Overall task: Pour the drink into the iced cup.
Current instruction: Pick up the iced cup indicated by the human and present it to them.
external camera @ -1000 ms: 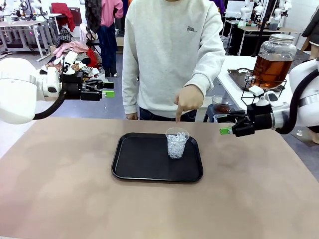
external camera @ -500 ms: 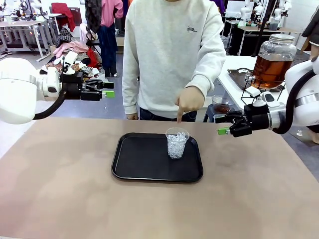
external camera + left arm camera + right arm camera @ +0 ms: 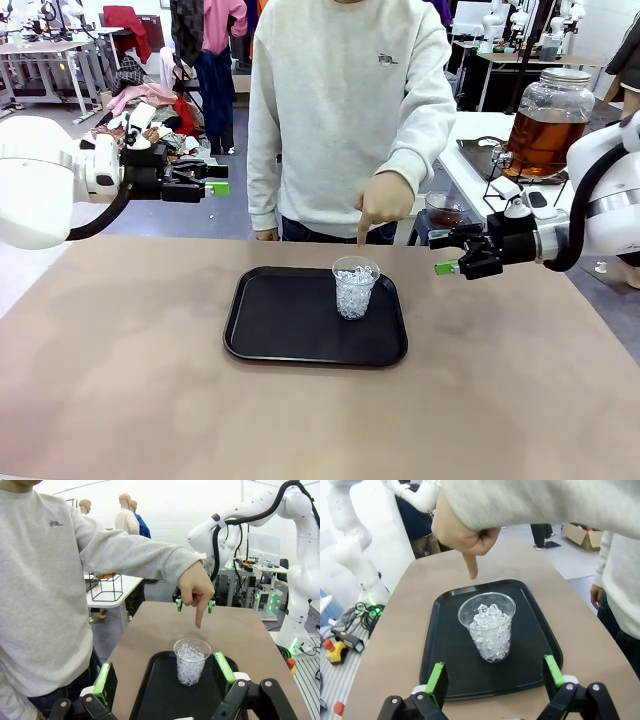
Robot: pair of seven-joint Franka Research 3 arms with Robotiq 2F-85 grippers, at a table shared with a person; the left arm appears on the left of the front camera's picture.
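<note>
The right claw [image 3: 440, 253] stands wide and empty, and should approach the iced cup [image 3: 354, 288] straight ahead level, clear of the person's hand [image 3: 383, 200] above.

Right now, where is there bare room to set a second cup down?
The tray is bare left of the iced cup. The table is bare left, right and on the near side of the tray. Crowded: just above the cup, where the person's hand points down.

Clear plastic cup [image 3: 355, 288], matt black tray [image 3: 280, 322], smooth tan table [image 3: 120, 400], perhaps laminate
</note>
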